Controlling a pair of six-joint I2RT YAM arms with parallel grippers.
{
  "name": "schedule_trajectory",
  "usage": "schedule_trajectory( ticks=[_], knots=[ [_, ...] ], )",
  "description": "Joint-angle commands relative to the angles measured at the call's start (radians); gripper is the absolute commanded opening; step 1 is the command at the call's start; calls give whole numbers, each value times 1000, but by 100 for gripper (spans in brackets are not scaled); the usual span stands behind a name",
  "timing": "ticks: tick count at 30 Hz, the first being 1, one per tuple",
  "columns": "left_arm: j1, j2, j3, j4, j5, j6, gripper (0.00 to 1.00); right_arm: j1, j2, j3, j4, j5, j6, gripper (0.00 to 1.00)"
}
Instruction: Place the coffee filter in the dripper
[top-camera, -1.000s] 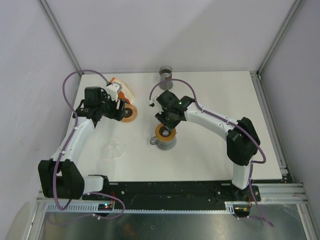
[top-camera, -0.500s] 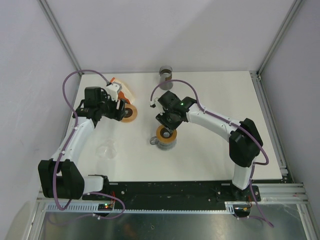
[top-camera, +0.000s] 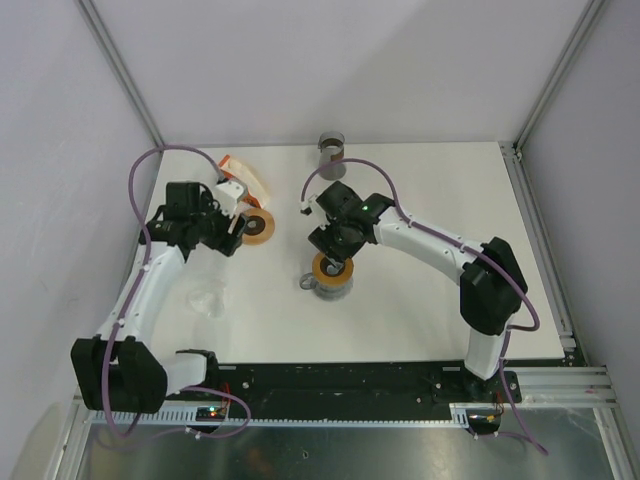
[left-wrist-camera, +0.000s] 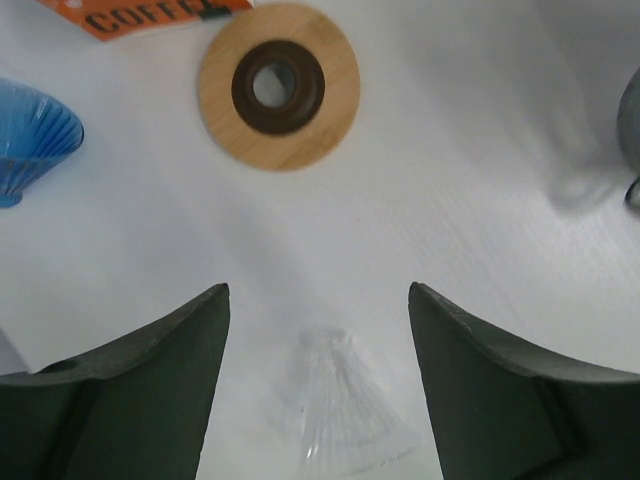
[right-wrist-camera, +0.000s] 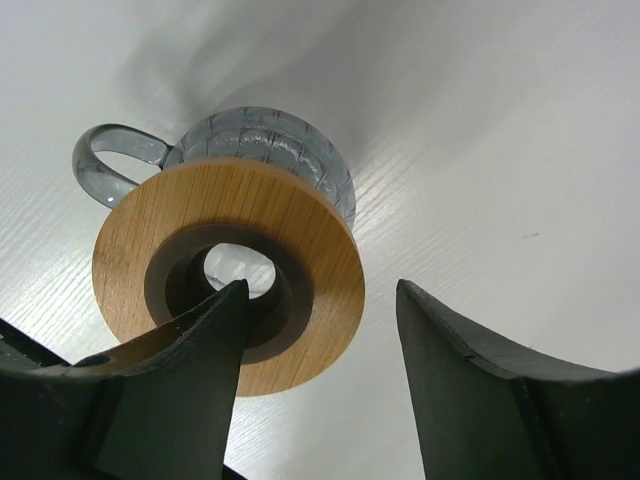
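The left arm (top-camera: 150, 288) rose along the left side of the workspace, and the left gripper (left-wrist-camera: 315, 300) pointed rightward and down, its jaws spread wide. The right arm (top-camera: 422, 238) stretched leftward from its base. The right gripper (right-wrist-camera: 320, 298) tilted downward, its jaws likewise parted.

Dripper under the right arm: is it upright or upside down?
Upside down: its wooden base ring faces up, with the ribbed glass cone beneath.

Bright, even light from overhead; white surface (top-camera: 420, 300) near washed out, shadows faint. Left wrist view slightly blurred throughout; left tool (left-wrist-camera: 318, 290) dark, soft-edged. Right wrist view: glare sheen on surface, soft shadow behind glass dripper (right-wrist-camera: 265, 145), sharp focus there.
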Motion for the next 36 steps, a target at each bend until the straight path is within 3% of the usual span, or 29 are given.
schedule_trajectory(
  ticks=[1,7,12,14,17,22,36],
  knots=[
    [5,-63,-4,-234,-95,204,77,7,-105,36,-4,43,1,66],
    [23,-140,3,-486,-143,382,80,16,-200,-6,28,69,14,73],
    [13,-202,24,-629,-33,451,98,17,-288,-91,81,82,13,88],
    [-2,-242,-12,-649,-4,497,99,17,-309,-113,91,82,9,96],
    [-8,-288,-71,-647,20,588,95,17,-327,-132,93,83,7,99],
    [-10,-325,-163,-499,-24,611,96,17,-357,-167,110,68,18,99],
    [-10,-338,-396,-88,-116,584,81,33,-395,-200,119,61,36,99]
  ],
)
